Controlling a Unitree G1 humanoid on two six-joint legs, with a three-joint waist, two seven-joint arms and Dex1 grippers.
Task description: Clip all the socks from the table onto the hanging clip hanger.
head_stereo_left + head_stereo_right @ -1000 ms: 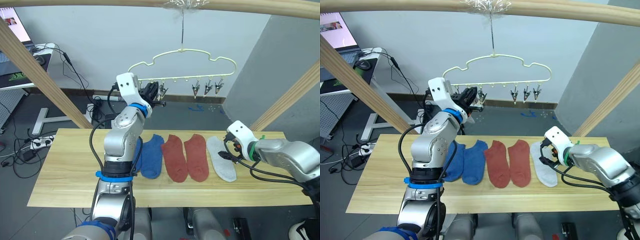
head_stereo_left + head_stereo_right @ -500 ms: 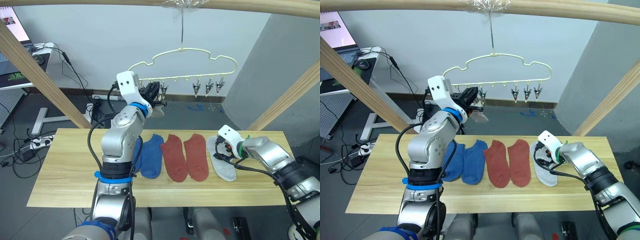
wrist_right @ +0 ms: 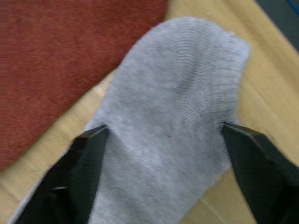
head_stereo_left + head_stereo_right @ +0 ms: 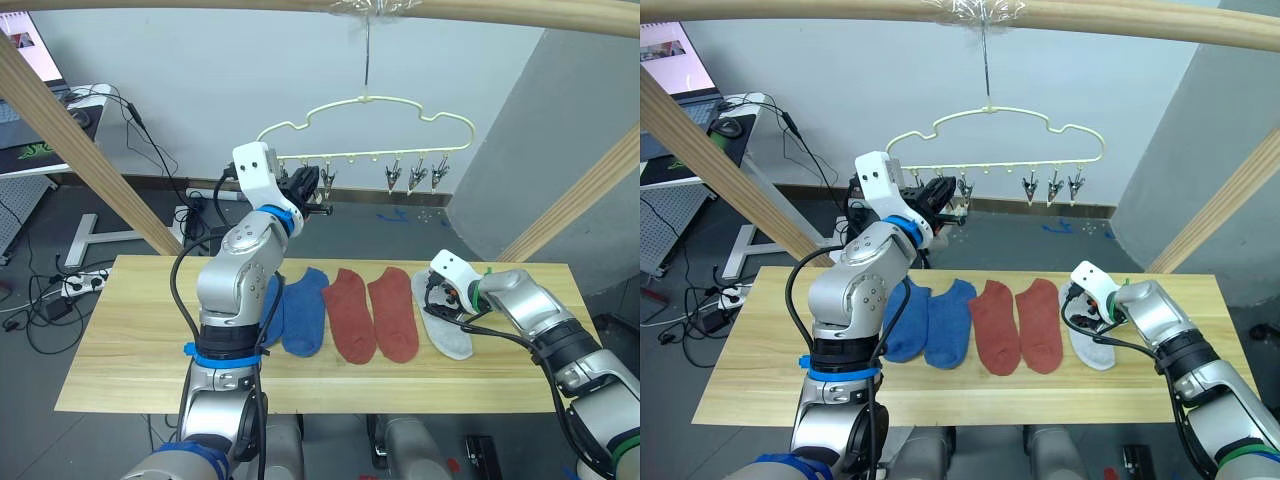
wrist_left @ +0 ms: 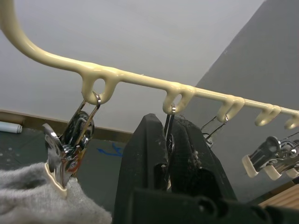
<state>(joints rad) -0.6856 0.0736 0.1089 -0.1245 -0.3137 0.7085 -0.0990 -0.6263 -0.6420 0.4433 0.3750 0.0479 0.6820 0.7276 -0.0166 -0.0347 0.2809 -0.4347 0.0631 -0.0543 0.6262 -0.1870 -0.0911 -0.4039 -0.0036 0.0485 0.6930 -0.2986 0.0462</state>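
The pale-yellow clip hanger [image 4: 365, 125] hangs from the top pole. At its row of clips my left gripper [image 4: 305, 190] is shut on a hanging metal clip [image 5: 170, 140]. Beside it, another clip [image 5: 65, 154] holds a grey sock [image 5: 42, 205]. On the table [image 4: 130, 340] lie two blue socks [image 4: 305, 310], two rust-red socks [image 4: 350, 315] and one light grey sock [image 4: 448, 330]. My right gripper [image 4: 440, 300] is open, and its fingers [image 3: 74, 172] straddle the end of that grey sock [image 3: 173, 116] low over the wood.
Slanted wooden frame poles [image 4: 80, 150] [image 4: 580, 190] stand at both sides, with a cross pole [image 4: 200, 5] overhead. Three free clips [image 4: 415, 175] hang at the hanger's right end. A desk with a screen [image 4: 30, 60] and floor cables [image 4: 60, 290] are beyond the table's left.
My right gripper has moved left and now sits over the end of the grey sock on the table. The left gripper has stayed at the hanger's clips.
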